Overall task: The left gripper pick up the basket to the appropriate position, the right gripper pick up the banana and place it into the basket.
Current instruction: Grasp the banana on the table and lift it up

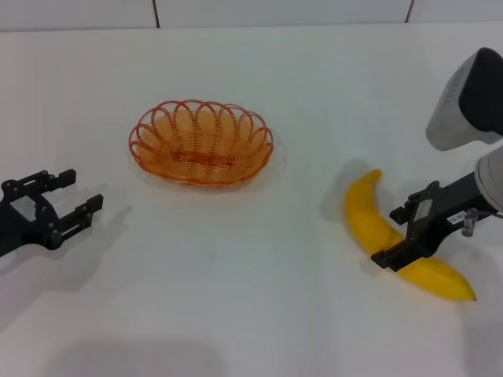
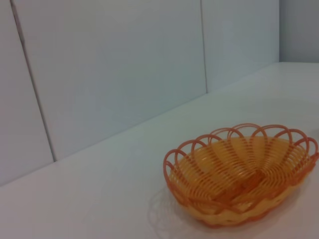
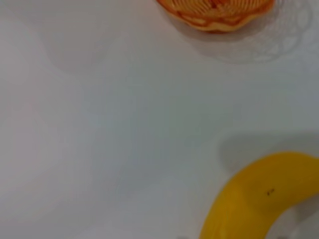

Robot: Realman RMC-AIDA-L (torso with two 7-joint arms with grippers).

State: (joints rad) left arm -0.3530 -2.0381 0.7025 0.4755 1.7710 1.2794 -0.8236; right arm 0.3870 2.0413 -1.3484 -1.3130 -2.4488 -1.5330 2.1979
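Fingers of my right gripper (image 1: pixel 406 234) stand on either side of the banana (image 1: pixel 393 239) at the right of the head frame, one finger low in front of the fruit and one behind it near the label. They straddle its middle, but I cannot tell whether they press the skin or only bracket it. The banana lies flat on the white table (image 1: pixel 251 314), curved, one pointed end up toward the centre right and the other down at the lower right edge. In my right wrist view the banana (image 3: pixel 259 199) fills the lower right corner, with a tiny dark speck on its skin, and the edge of the basket (image 3: pixel 219 12) shows at the top.

My left gripper (image 1: pixel 64 206) sits at the left edge of the head frame, low over the table, its two fingers spread apart with nothing between them, pointing toward the centre. The basket (image 1: pixel 201 142) rests upright in the upper middle, well apart from both grippers and from the banana. My left wrist view shows the same basket (image 2: pixel 241 174) at the lower right, holding nothing, with a pale panelled wall (image 2: pixel 114 74) behind the table.
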